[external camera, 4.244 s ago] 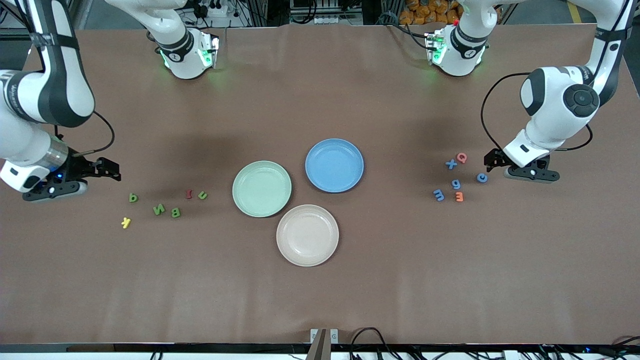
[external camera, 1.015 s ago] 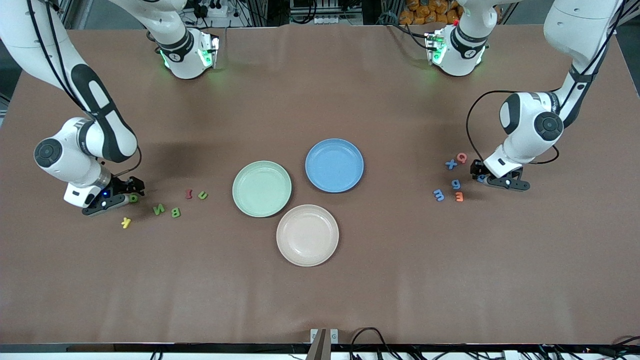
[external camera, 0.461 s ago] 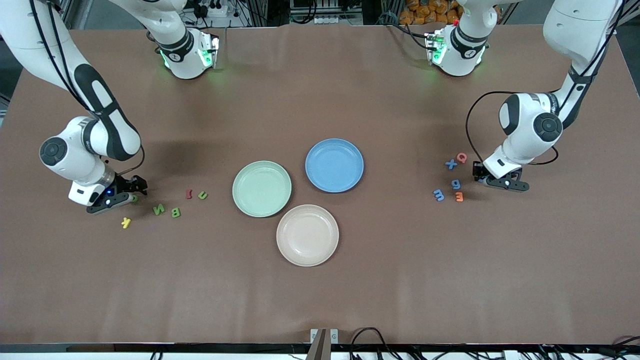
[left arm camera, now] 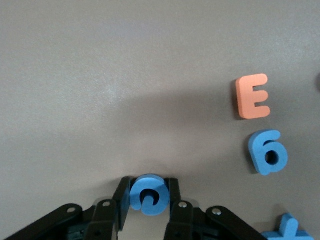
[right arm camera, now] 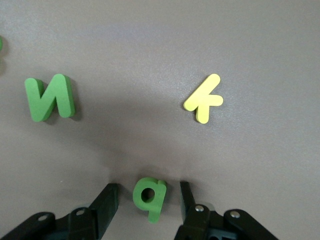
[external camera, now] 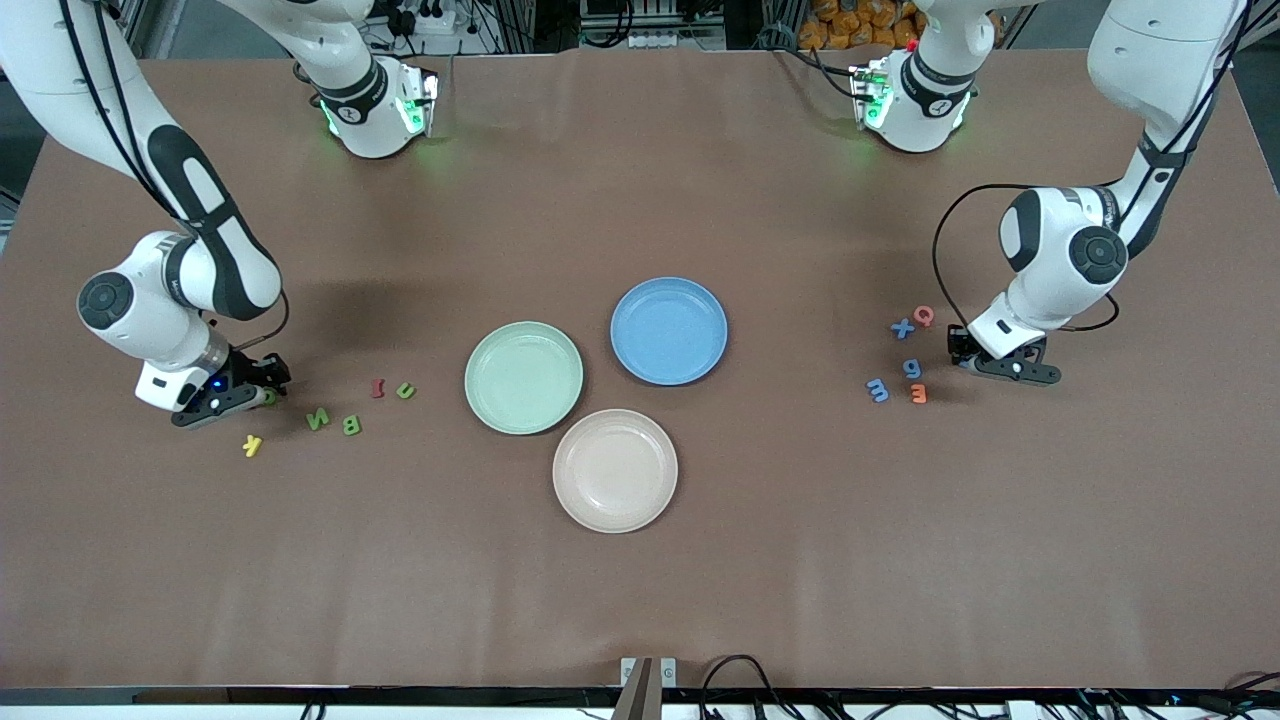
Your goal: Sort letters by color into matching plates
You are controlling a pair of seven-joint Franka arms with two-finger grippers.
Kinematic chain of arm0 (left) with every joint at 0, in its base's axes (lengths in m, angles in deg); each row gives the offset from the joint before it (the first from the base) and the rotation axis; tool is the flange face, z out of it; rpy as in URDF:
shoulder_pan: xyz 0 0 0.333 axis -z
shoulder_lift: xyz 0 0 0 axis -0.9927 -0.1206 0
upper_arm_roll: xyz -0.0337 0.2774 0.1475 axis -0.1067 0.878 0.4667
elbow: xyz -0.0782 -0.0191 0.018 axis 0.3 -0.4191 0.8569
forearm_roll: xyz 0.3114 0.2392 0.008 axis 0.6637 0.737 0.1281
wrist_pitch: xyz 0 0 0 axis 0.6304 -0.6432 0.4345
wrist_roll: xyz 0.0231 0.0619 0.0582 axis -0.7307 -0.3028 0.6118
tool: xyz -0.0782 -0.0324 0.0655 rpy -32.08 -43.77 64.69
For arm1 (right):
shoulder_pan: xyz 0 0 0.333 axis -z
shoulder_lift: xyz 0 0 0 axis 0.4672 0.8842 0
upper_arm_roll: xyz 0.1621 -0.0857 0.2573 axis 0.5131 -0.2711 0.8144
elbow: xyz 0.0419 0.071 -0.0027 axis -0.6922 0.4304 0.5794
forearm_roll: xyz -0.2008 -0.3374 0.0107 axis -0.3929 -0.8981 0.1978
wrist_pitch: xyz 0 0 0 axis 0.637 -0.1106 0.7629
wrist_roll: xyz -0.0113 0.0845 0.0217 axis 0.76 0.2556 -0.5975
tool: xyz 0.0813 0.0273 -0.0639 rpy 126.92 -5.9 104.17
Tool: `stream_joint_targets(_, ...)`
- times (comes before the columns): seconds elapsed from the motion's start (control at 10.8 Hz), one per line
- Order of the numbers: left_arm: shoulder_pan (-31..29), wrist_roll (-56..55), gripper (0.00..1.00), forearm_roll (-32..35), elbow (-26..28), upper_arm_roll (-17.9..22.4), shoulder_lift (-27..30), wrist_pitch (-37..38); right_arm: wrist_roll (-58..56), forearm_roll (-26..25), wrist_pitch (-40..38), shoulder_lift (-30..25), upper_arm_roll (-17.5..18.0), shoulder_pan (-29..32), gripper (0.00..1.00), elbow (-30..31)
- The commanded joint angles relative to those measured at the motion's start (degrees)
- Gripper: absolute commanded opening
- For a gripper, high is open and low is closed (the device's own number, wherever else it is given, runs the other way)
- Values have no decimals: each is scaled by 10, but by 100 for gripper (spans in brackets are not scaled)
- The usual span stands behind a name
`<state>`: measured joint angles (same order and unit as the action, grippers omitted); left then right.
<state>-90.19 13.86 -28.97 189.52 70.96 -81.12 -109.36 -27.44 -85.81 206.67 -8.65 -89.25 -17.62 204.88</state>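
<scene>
Down low, left gripper [left arm camera: 148, 200] pinches chunky blue c [left arm camera: 148, 195]; right gripper [right arm camera: 148, 200] straddles green q [right arm camera: 150, 196], unclamped.

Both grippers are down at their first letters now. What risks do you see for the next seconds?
1. The right gripper is open around the green q, with gaps on both sides. The letter sits slanted between the fingers, so it may twist or slip as they close.
2. The left gripper is shut on the blue c only at its fingertips; such a shallow hold might let go during the carry to the blue plate.
</scene>
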Motion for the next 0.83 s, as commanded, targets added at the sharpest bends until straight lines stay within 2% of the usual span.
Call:
stream_joint_targets(0.0,-6,-1,0,6,-10,-5,3,-6,-4,5,7,-2,7,15,40,8)
stream_joint_targets(0.28,-5,-8,0,5,-16,-16,8,-2,-3,5,8,-2,8,16,25,8)
stream_joint_targets(0.74,-5,-111,0,2,-21,-90,31,24,15,7,0,-11,8,16,20,8)
